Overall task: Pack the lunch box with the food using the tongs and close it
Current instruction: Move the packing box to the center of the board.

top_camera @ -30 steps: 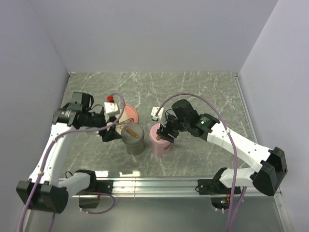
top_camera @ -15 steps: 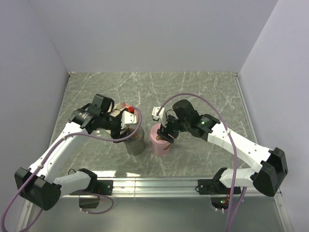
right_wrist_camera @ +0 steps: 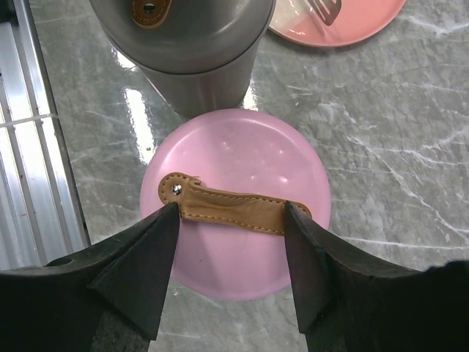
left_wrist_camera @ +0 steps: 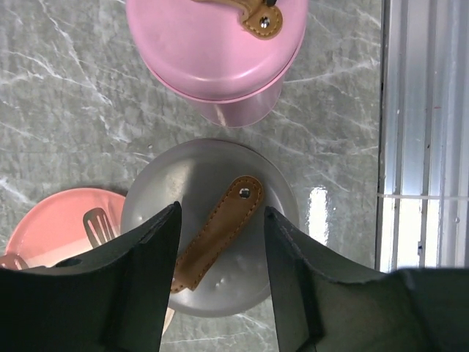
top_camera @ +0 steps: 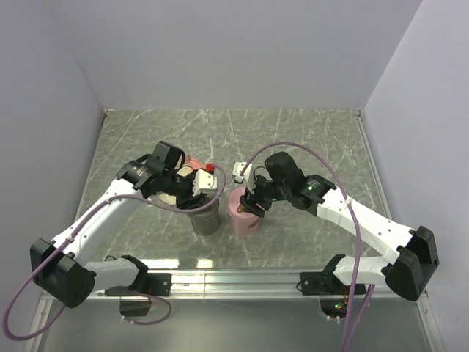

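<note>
Our left gripper (left_wrist_camera: 220,213) hangs over the grey canister (top_camera: 207,220) with its jaws released and well apart. One finger sits at 9 o'clock and the other at 3 o'clock of the brown strap (left_wrist_camera: 217,229) riveted to the grey lid (left_wrist_camera: 165,183). In the left wrist view that strap slants between the fingers from 1 o'clock toward 7 o'clock, and nothing is clasped.

Our right gripper (right_wrist_camera: 231,209) hangs the same way over the pink canister (top_camera: 242,221), jaws apart. Its fingertips stand at the two ends of the tan strap (right_wrist_camera: 234,207), which lies across the pink lid (right_wrist_camera: 234,264) from 9 to 3 o'clock. We cannot tell whether they touch the strap, and we see no grip on it.

Both canisters stand upright with their lids on, so what is inside them is hidden from us. In the top view the pink one stands just beside the grey one, at its 3 o'clock.

At about 11 o'clock of the grey canister lies the pink plate (left_wrist_camera: 51,220), mostly covered by our left arm in the top view. The slotted silver tip of the tongs (left_wrist_camera: 95,226) rests on it, and the rest of the tongs is hidden behind a finger. We cannot make out any of the food for certain.

Everything stands on the grey marbled table (top_camera: 308,139). A ribbed metal rail (left_wrist_camera: 421,147) runs along its near edge, at 6 o'clock in the top view.
</note>
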Controlling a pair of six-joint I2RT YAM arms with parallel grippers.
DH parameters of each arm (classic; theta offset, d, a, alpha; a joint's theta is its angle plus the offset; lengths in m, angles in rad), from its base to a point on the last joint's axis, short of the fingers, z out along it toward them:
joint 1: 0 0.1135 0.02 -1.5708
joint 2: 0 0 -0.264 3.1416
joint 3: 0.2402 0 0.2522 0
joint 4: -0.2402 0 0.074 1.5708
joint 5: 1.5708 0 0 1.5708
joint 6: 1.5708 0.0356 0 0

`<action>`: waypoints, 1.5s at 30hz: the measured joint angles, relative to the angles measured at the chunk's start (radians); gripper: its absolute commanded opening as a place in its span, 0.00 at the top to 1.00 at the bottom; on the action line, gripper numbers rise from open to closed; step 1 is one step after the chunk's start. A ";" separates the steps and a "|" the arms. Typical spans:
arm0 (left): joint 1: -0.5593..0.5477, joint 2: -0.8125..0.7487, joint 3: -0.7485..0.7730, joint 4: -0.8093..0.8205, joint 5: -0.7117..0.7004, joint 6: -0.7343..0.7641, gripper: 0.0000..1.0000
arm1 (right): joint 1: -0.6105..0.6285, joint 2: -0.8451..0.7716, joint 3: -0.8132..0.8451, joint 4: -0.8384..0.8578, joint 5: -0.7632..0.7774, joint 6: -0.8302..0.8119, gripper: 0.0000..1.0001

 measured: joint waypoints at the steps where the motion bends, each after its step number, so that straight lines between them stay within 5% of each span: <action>1: -0.002 0.007 0.000 0.000 -0.002 0.005 0.45 | 0.000 -0.001 -0.001 0.000 0.000 0.000 0.35; 35: -0.009 0.026 0.029 0.039 -0.005 -0.055 0.32 | -0.011 -0.005 0.065 -0.071 -0.042 0.029 0.32; 38: -0.009 0.026 0.064 0.039 -0.003 -0.077 0.27 | -0.019 -0.005 0.093 -0.090 -0.054 0.034 0.30; 44: -0.002 0.019 0.125 0.068 0.018 -0.165 0.01 | -0.068 -0.008 0.198 -0.121 -0.078 0.047 0.24; 45: 0.003 0.019 0.137 0.078 0.023 -0.190 0.01 | -0.090 -0.009 0.221 -0.122 -0.084 0.054 0.13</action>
